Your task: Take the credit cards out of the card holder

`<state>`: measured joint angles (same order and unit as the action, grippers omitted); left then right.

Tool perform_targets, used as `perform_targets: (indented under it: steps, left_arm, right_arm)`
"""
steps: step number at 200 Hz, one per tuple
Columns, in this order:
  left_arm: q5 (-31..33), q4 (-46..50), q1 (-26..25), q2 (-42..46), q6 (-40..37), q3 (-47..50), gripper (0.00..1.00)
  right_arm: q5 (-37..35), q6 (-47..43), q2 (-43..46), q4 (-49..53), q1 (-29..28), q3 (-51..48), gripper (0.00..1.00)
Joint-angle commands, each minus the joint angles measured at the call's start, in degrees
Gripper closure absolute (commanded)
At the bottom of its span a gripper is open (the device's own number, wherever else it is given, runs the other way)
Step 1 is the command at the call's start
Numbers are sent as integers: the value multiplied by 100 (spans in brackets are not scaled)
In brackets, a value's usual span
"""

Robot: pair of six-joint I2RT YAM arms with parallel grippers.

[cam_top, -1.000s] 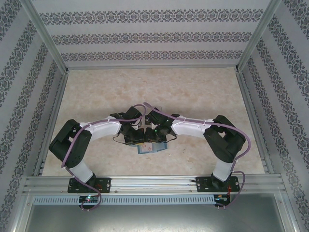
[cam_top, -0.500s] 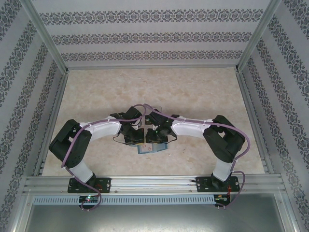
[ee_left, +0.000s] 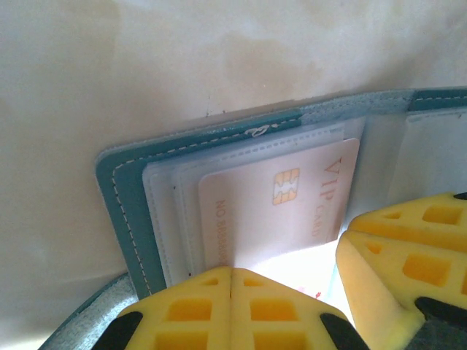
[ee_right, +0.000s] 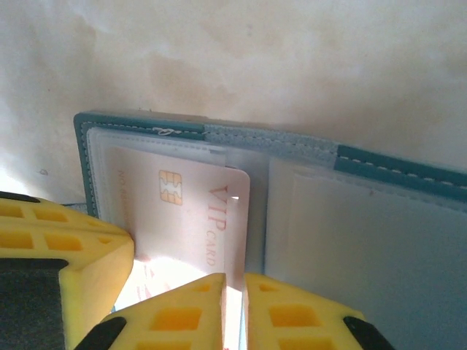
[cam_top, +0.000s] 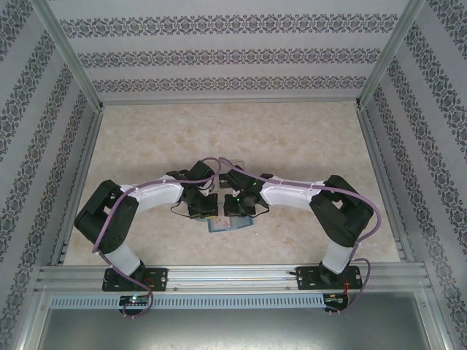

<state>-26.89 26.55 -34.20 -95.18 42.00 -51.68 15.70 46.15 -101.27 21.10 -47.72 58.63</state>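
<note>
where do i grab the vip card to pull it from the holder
The card's edge nearest the holder's fold: it seems to stick out past the clear sleeve. Come in from the fold side, low and flat, since the card lies flat.

White left arm (cam_top: pixel 149 195) and white right arm (cam_top: pixel 292 193) bent inward, wrists close. Yellow-padded left gripper (ee_left: pixel 231 273) closed tight; yellow-padded right gripper (ee_right: pixel 234 281) part open at pale chip card's edge.

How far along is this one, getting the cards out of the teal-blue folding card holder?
Done: the teal-blue folding card holder lies open. In hand: nothing yet; the right gripper is still part open at the edge of a pale plastic card with a gold chip, while the shut left gripper presses down beside it. Left: that card sits in its clear plastic sleeve, so pulling it free remains.
</note>
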Motion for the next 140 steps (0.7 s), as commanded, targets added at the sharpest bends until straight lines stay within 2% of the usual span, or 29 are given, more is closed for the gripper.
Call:
perform_targets:
  steps: [1, 72, 113, 140]
  left_arm:
    - [224, 272, -80, -27, -119, -34, 100]
    - [226, 303, -79, -27, -130, -57, 100]
    - [233, 316, -79, -10, -126, -49, 100]
    - [266, 355, -79, 12, -126, -57, 100]
  right_arm:
    - [90, 43, 75, -91, 33, -53, 86]
    - [216, 83, -299, -300, 31, -89, 86]
    - [-47, 41, -263, -51, 33, -90, 72]
    - [-369, -66, -115, 301, 31, -21, 71]
